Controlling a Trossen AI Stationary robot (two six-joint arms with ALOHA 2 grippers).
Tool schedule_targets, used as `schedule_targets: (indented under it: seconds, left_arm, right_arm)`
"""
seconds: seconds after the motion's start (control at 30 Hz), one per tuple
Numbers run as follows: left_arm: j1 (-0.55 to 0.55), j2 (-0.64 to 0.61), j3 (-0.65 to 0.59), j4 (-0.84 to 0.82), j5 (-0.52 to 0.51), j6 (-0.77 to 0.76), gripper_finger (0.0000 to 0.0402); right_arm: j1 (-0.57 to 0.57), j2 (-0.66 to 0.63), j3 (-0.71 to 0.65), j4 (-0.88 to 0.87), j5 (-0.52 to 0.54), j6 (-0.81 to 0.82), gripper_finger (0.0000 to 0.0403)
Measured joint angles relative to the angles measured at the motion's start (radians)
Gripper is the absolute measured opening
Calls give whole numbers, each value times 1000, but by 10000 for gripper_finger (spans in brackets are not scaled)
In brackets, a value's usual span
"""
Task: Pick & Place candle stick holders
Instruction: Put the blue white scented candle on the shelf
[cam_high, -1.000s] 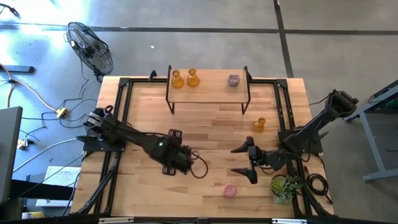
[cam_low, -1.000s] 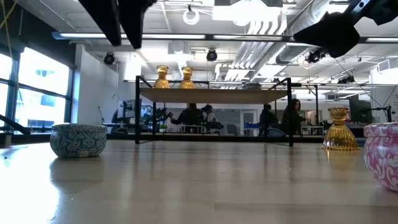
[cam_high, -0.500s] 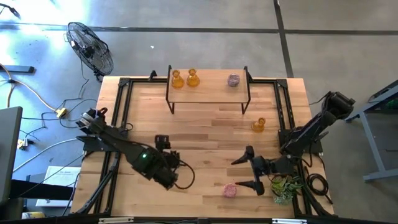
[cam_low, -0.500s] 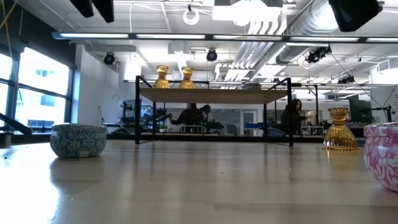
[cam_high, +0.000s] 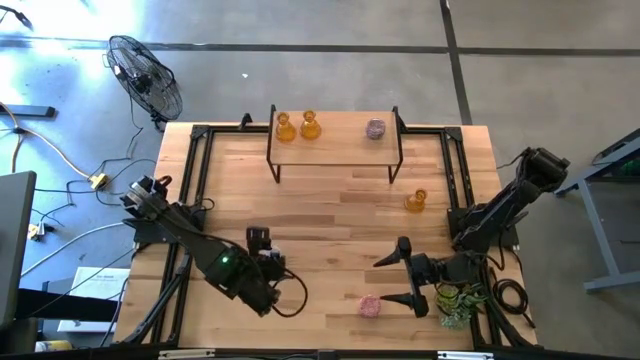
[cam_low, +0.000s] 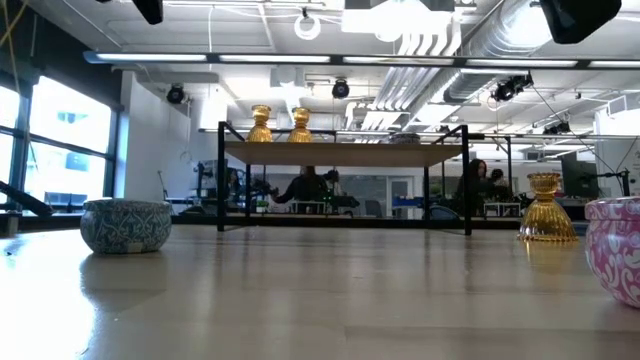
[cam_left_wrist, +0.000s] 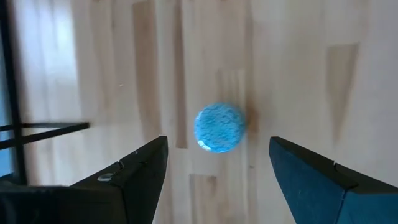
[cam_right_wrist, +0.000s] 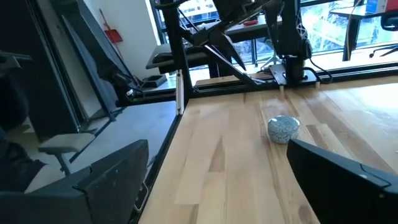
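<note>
A pale blue candle stick holder (cam_left_wrist: 219, 127) stands on the table. My left gripper (cam_left_wrist: 217, 177) hangs above it, open and pointing steeply down, one finger to each side and clear of it. In the high view my left arm (cam_high: 240, 272) covers this holder. A pink holder (cam_high: 371, 306) stands near the front edge. My right gripper (cam_high: 397, 279) is open and level just to the right of it, holding nothing. An amber holder (cam_high: 416, 201) stands alone at the right. Two amber holders (cam_high: 285, 127) (cam_high: 309, 125) and a purple-grey one (cam_high: 375, 128) stand on the shelf (cam_high: 335, 143).
A green potted plant (cam_high: 458, 300) stands at the near right corner beside my right arm. The black-legged shelf spans the table's far middle. Black frame rails (cam_high: 196, 170) run along the left and right sides. Bare wood lies across the table's middle.
My left gripper has swung toward the table's near left and rolled somewhat, staying open. My right gripper has shifted a little toward the near right edge and turned, still open. No holder has moved.
</note>
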Motion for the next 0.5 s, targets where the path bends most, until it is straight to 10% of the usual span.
schedule_targets:
  seconds: [0.5]
  left_arm:
    - [0, 0, 0, 343, -8, 12, 276]
  right_arm:
    - [0, 0, 0, -2, 1, 0, 378]
